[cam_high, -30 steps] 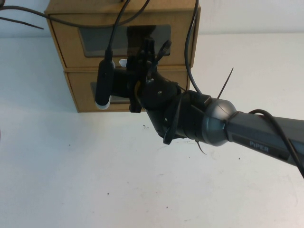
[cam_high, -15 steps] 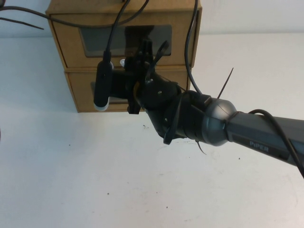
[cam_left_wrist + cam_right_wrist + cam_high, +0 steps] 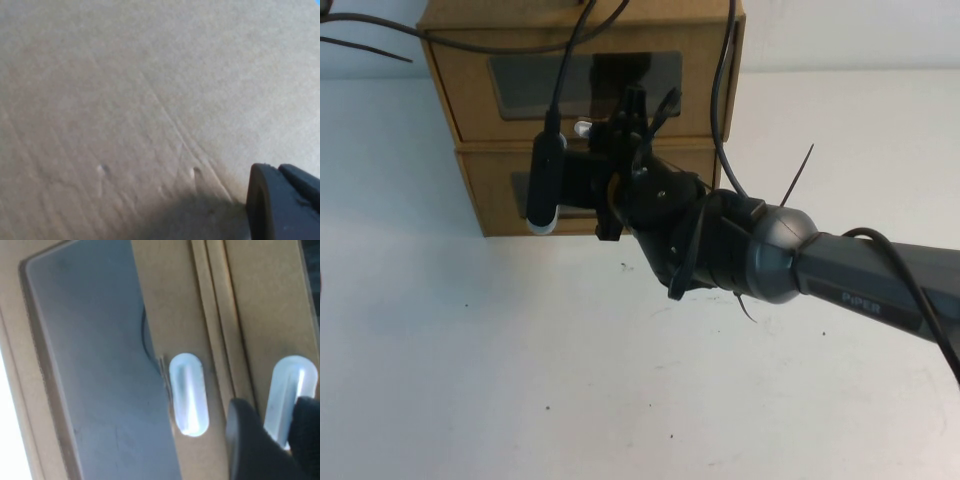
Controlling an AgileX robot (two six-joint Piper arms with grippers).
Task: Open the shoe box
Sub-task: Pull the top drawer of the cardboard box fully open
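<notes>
**Right pincer on a shoe-box handle**

Two cardboard drawer boxes stood stacked at the far edge of the white bench (image 3: pixel 520 380), left of centre: the upper shoe box (image 3: pixel 460 100) sat squarely on the lower shoe box (image 3: pixel 490 200), both with their dark windows facing the robot. The right arm (image 3: pixel 860 280) reached in from the right, low across the bench, its wrist hard up against the box fronts near the seam between the two.

In its wrist view the right pincer (image 3: pixel 282 427) was pinching a translucent white handle (image 3: pixel 290 385), one black finger on each side of it. A second handle (image 3: pixel 188 394) of the same kind stood free just across the seam, beside a grey window (image 3: pixel 90 365). Which box the pinched handle belonged to could not be told.

The left pincer (image 3: pixel 282 202) showed only at the corner of its own wrist view, close against plain creased cardboard (image 3: pixel 125 100); whether it was spread or pressed together could not be told.
</notes>
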